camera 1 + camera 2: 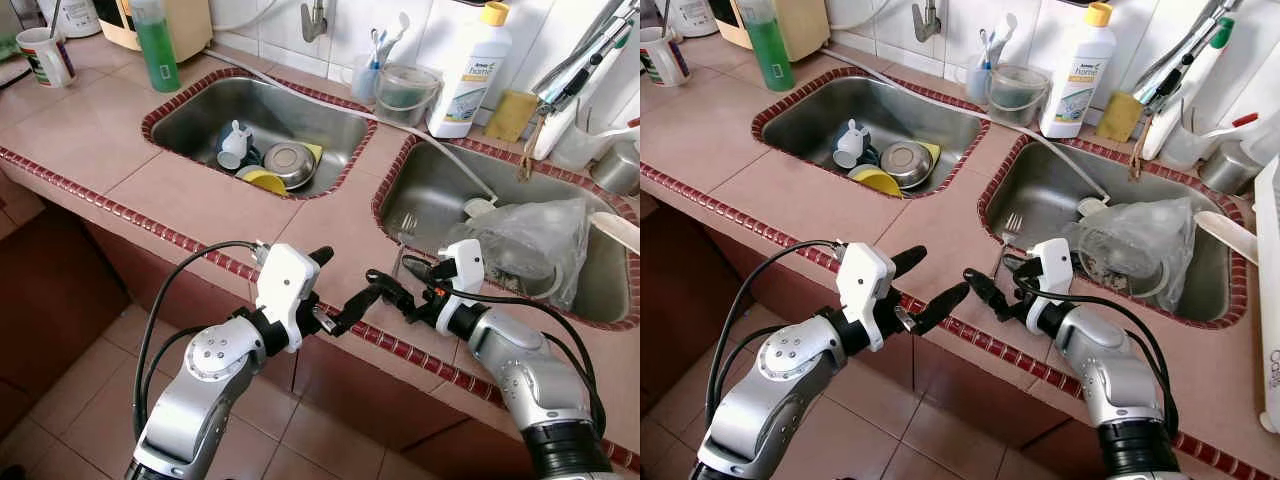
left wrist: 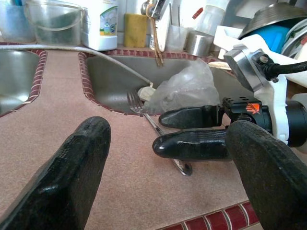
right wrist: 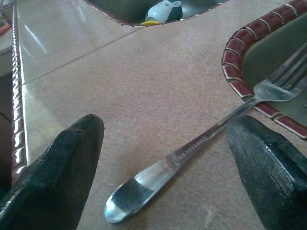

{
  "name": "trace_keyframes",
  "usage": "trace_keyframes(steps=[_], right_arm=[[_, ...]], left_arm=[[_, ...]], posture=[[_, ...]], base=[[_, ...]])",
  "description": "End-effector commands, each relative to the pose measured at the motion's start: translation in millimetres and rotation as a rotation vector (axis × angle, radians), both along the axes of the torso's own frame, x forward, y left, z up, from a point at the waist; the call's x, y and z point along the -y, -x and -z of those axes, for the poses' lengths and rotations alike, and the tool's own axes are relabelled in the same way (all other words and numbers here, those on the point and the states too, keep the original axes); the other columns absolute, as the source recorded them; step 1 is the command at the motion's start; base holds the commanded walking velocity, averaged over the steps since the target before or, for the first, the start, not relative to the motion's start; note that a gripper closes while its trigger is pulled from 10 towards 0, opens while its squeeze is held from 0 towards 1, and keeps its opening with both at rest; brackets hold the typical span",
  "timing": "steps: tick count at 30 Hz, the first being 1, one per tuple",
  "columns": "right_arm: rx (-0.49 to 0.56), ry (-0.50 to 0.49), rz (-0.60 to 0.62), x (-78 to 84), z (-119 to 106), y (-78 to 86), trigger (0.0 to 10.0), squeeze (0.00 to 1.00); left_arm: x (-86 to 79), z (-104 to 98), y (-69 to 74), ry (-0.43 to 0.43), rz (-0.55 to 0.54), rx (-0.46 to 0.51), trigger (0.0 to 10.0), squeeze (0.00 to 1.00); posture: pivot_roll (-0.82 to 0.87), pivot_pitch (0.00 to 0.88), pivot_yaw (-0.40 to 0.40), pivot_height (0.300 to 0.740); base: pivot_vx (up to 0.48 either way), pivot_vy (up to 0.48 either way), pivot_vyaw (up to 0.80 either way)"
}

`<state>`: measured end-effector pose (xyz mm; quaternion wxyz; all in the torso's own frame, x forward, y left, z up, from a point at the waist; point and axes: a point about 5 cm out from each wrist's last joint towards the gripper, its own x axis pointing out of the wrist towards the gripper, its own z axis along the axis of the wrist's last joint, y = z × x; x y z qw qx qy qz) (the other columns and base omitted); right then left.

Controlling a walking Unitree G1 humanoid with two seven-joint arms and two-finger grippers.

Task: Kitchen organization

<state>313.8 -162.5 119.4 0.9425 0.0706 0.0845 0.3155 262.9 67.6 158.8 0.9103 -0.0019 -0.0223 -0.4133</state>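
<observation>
At the back of the counter you have a white detergent bottle (image 1: 470,75) with a yellow cap, and a yellow sponge (image 1: 512,115) just beside it. To its left stand a clear little bucket (image 1: 406,92) and a cup of toothbrushes (image 1: 368,75). A green soap bottle (image 1: 157,45) and a mug (image 1: 45,56) sit far left. A white hose (image 1: 340,105) crosses between the basins, and a crumpled plastic bag (image 1: 530,240) lies in the right one

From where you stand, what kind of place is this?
Most likely a home kitchen: a tiled counter with two steel sinks, dishes in the left sink, a fork and a detergent bottle.
</observation>
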Motion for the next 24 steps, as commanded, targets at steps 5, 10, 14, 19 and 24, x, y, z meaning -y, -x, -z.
trace_keyframes(steps=[5, 10, 14, 19, 24], right_arm=[[0.027, 0.010, 0.008, 5.5, -6.4, -1.3, 10.0, 0.00], [0.043, -0.003, -0.001, 4.3, -8.1, -2.1, 10.0, 0.00], [0.058, -0.011, -0.016, 0.3, -12.2, -4.4, 10.0, 0.00], [0.058, -0.014, -0.033, -1.8, -12.2, -5.7, 10.0, 0.00], [0.053, -0.018, -0.045, -4.0, -11.7, -8.8, 10.0, 0.00]], left_arm=[[3.3, -1.6, 3.5, 0.007, 0.012, 0.002, 10.0, 0.00], [3.9, -1.2, 3.2, 0.008, 0.013, 0.001, 10.0, 0.00], [4.7, -1.5, 3.3, 0.008, 0.018, 0.003, 10.0, 0.00], [4.2, -1.8, 3.0, 0.007, 0.016, 0.003, 10.0, 0.00], [4.4, -1.9, 3.4, 0.008, 0.016, 0.002, 10.0, 0.00]], posture=[[-0.06, 0.177, -0.059, 0.740], [-0.06, 0.175, -0.058, 0.740], [-0.05, 0.173, -0.056, 0.740], [-0.05, 0.172, -0.057, 0.740], [-0.05, 0.170, -0.056, 0.740]], base=[[0.000, 0.000, 0.00], [0.000, 0.000, 0.00], [0.000, 0.000, 0.00], [0.000, 0.000, 0.00], [0.000, 0.000, 0.00]])
